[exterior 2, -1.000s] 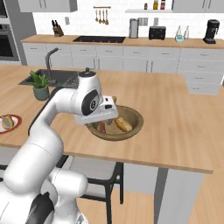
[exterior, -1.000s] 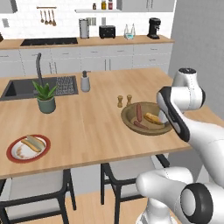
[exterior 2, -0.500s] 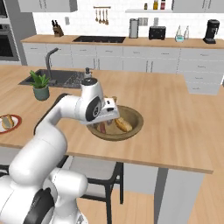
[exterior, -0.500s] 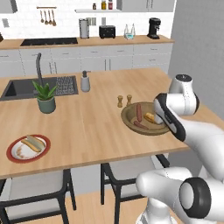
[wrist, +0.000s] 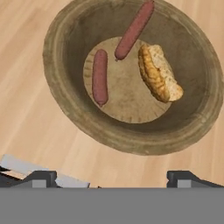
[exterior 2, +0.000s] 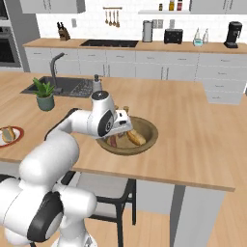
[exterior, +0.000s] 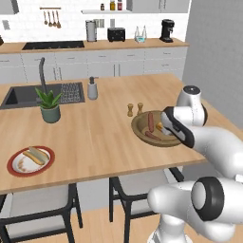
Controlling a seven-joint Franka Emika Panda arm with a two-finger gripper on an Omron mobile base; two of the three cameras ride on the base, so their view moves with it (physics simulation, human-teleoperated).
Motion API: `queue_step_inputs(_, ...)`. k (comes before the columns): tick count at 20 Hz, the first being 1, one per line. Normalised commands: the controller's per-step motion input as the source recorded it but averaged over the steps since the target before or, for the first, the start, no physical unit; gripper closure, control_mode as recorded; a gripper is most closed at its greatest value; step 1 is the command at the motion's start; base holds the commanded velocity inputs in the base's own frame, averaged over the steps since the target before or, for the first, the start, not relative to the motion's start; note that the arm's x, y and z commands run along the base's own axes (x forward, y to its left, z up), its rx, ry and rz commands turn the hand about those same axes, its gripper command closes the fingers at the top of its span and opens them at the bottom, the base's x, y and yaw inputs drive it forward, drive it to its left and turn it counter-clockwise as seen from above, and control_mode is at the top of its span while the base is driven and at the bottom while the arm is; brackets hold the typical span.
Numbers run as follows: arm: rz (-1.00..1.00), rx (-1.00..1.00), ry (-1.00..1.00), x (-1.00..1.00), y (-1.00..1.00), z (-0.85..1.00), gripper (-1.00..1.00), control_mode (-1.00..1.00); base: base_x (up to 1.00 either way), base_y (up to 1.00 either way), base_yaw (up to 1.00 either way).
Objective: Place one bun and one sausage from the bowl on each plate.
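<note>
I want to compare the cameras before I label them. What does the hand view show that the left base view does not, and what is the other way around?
Hand view alone: the whole inside of the bowl, with two sausages and one bun lying apart.

Left base view alone: the red-rimmed plate already carrying a bun, the potted plant, the sink, and the two small shakers.

Both: the wooden bowl, its sausages, and the wooden counter.

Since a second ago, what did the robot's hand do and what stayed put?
The gripper came down lower over the bowl, jaws open, holding nothing. It took nothing and dropped nothing. The bun and two sausages stayed in the bowl, and the red plate with its bun did not move.
</note>
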Motion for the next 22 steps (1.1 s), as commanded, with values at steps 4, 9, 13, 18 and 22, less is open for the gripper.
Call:
queue_step_inputs(4, 0.00, 0.00, 0.00, 0.39, -0.05, 0.00, -1.00, -1.00, 0.00, 0.00, 0.00)
queue_step_inputs(9, 0.00, 0.00, 0.00, 0.30, -0.14, -0.07, -1.00, -1.00, 0.00, 0.00, 0.00)
queue_step_inputs(13, 0.00, 0.00, 0.00, 0.20, -0.05, -0.12, -1.00, -1.00, 0.00, 0.00, 0.00)
queue_step_inputs(18, 0.00, 0.00, 0.00, 0.11, 0.00, -0.19, -1.00, -1.00, 0.00, 0.00, 0.00)
queue_step_inputs(22, 0.00, 0.00, 0.00, 0.14, -0.05, -0.22, -1.00, -1.00, 0.00, 0.00, 0.00)
